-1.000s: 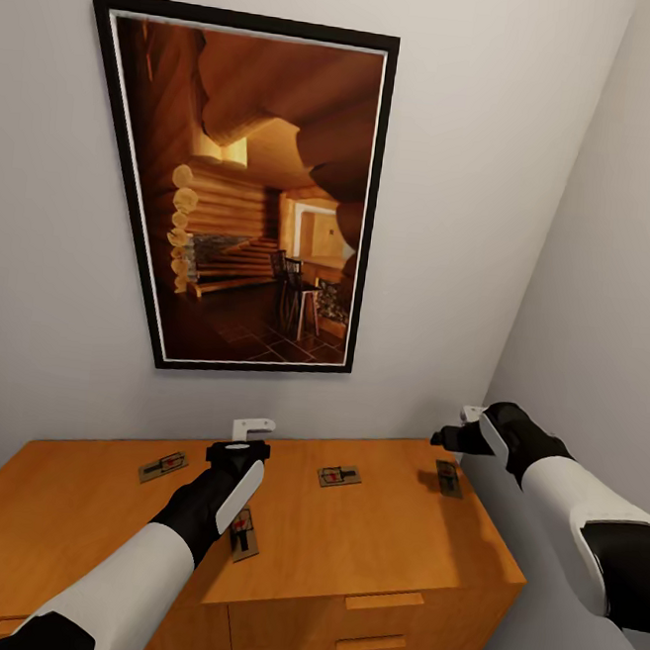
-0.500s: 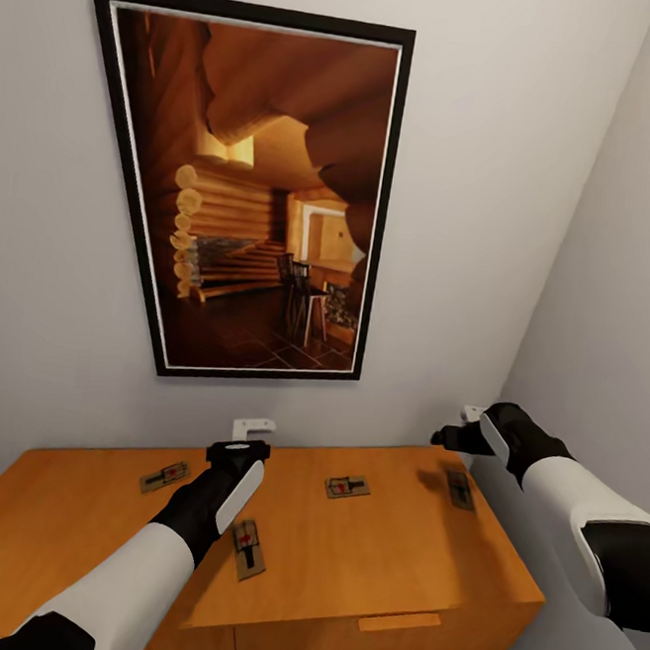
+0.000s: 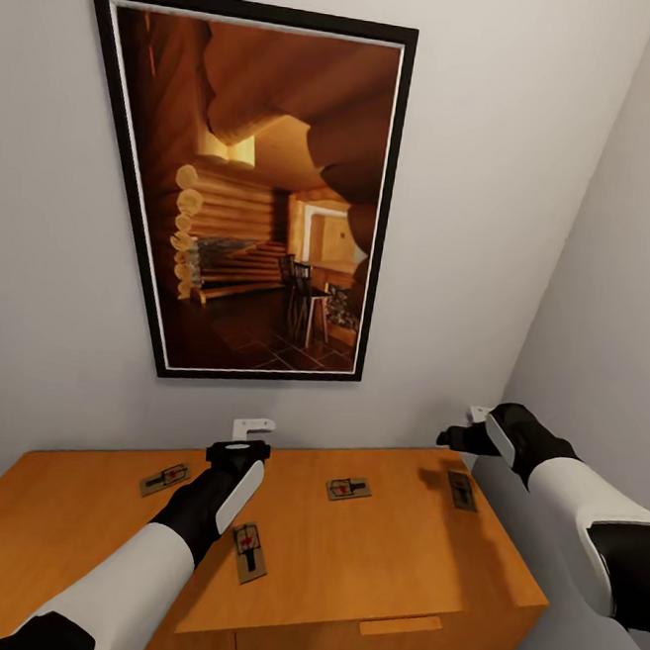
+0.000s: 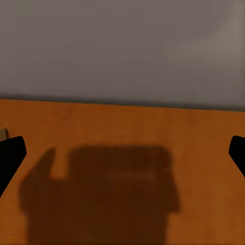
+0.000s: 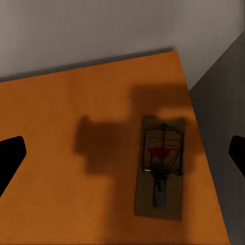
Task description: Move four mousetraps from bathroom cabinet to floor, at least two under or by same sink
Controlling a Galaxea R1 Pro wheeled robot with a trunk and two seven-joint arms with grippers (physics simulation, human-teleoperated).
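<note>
Since the previous frame the head camera has shifted only slightly; right gripper [image 3: 466, 430] sits a touch further right above the far right corner of the cabinet [image 3: 361, 567]. All four mousetraps lie flat on the cabinet top: far-left mousetrap [image 3: 164, 479], near mousetrap [image 3: 250, 550] beside the left forearm, centre mousetrap [image 3: 348, 488], right-corner mousetrap [image 3: 462, 490] [image 5: 160, 167]. Left gripper [image 3: 240, 442] hovers over bare wood near the wall. Both wrist views show fingertips spread wide, nothing held. Framed picture [image 3: 249, 188] hangs above.
</note>
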